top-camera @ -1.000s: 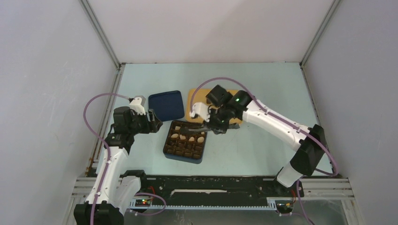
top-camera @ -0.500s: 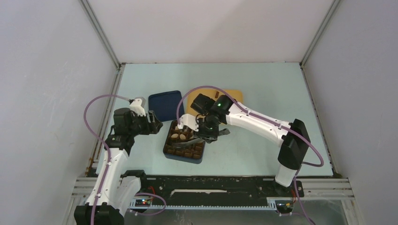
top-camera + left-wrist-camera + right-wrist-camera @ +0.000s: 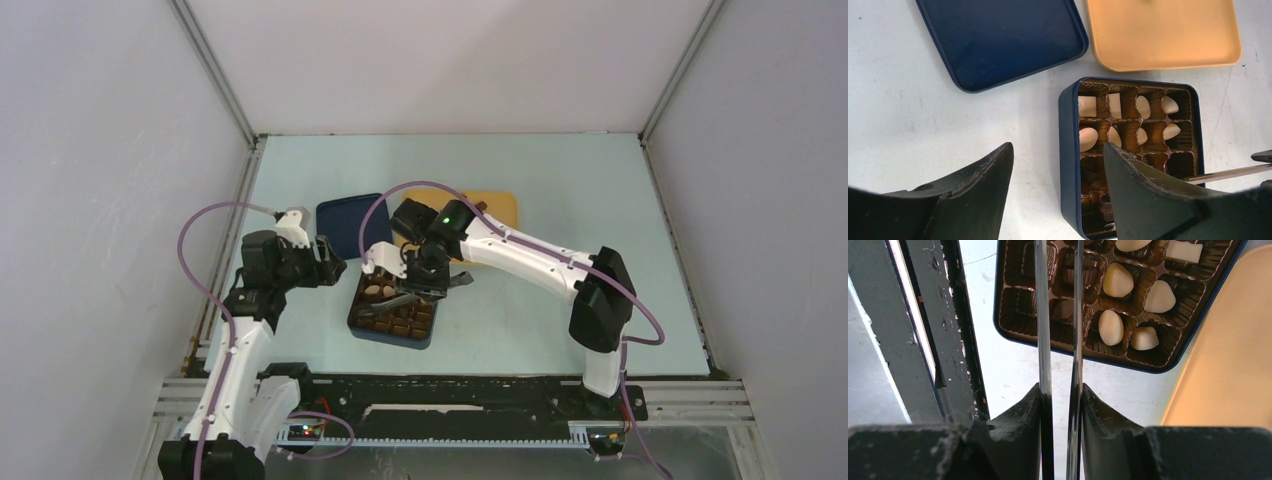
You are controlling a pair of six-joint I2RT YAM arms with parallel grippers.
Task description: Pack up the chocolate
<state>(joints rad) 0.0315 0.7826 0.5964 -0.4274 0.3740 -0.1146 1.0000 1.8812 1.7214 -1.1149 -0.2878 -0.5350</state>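
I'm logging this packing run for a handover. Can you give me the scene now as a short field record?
box: dark blue, open, brown gridded insert
white chocolates: eight, in the two rows nearest the lid
dark chocolates: in other rows
lid: off, on table
left claw: open, empty
right claw: shut on tweezers over box

Cream chocolate in box upper rows; lid, orange tray beyond.

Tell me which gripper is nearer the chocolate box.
Right. The right gripper hangs over the box, holding tweezers; the left gripper stands open beside its left edge.
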